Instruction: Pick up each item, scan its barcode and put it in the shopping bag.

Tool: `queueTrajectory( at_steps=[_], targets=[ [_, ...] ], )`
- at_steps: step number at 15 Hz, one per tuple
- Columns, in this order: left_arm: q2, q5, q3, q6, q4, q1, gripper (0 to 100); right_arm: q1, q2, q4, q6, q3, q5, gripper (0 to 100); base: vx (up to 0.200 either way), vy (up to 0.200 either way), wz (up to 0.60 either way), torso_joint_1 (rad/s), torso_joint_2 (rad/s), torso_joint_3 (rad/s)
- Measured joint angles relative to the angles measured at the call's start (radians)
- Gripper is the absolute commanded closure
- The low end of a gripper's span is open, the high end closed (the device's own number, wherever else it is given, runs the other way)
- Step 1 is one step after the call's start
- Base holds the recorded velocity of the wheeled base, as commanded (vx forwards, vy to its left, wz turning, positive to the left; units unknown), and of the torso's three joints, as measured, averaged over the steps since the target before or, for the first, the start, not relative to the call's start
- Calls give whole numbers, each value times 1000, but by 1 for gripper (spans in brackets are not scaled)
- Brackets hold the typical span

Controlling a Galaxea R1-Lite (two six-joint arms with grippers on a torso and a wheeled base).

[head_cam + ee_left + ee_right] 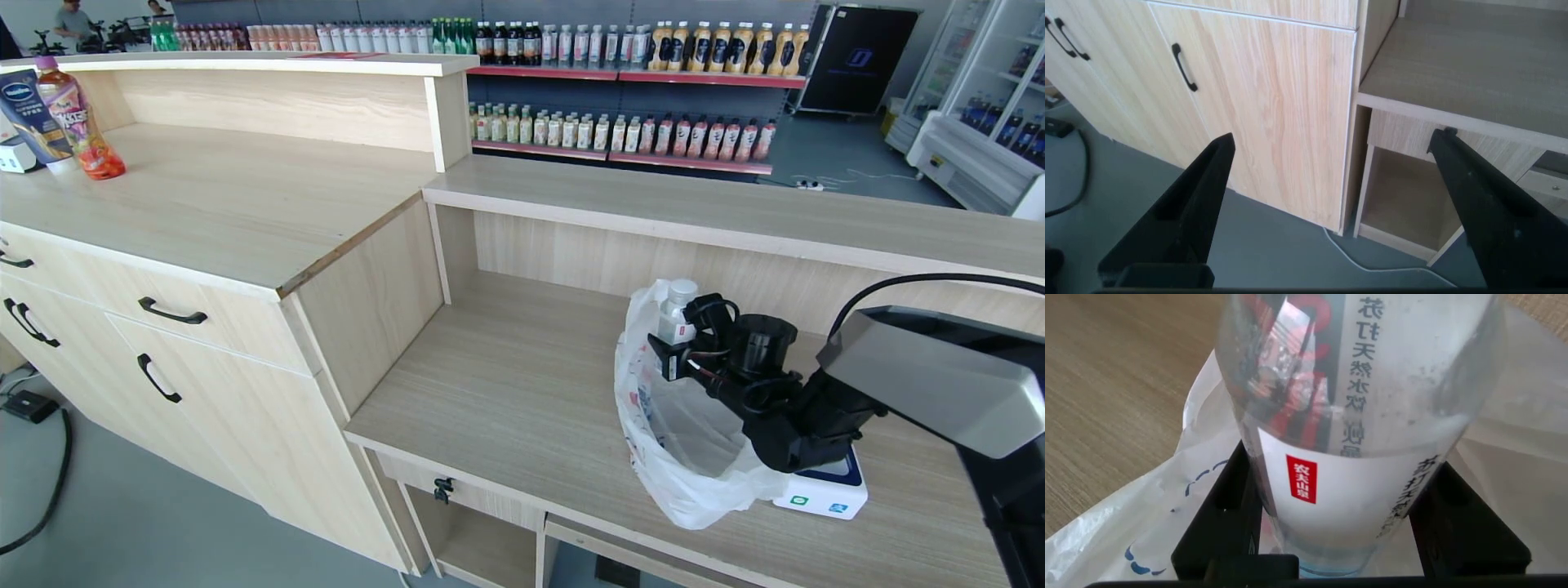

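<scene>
The left gripper [1333,137] is hanging beside the wood-grain cabinet doors [1282,106], fingers spread wide and holding nothing. The right gripper [673,347] is clamping a smooth, clear, round bottle [1355,416] above the thin, crinkled shopping bag [653,457]. The bag's limp mouth is possibly sagging, risking a snagged drop.

The shopping bag [694,457] is sitting on the lower counter [506,384], toward its right side, with the scanner box [824,490] touching it on the right. The right gripper [674,347] is holding a bottle [676,314], cap up, over the bag's far rim. On the raised counter [204,204] to the left, another bottle [80,122] is standing at the far left beside a packet [24,102]. Shelves of drinks [620,135] are running behind both counters. The left gripper [1333,139] is held high before the cabinet doors [1274,98]
</scene>
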Motion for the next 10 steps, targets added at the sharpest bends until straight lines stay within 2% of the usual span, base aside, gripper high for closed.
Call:
queueTrajectory(
  at_steps=[4, 5, 10],
  targets=[
    [0, 0, 0, 0, 0, 0, 0, -1, 3, 0, 0, 6, 0, 100, 0, 0, 0, 0, 0, 0],
    [0, 0, 0, 0, 0, 0, 0, -1, 3, 2, 0, 8, 0, 0, 0, 0, 0, 0, 0, 0],
    [0, 0, 0, 0, 0, 0, 0, -1, -15, 16, 1, 22, 4, 0, 0, 0, 0, 0, 0, 0]
  ],
)
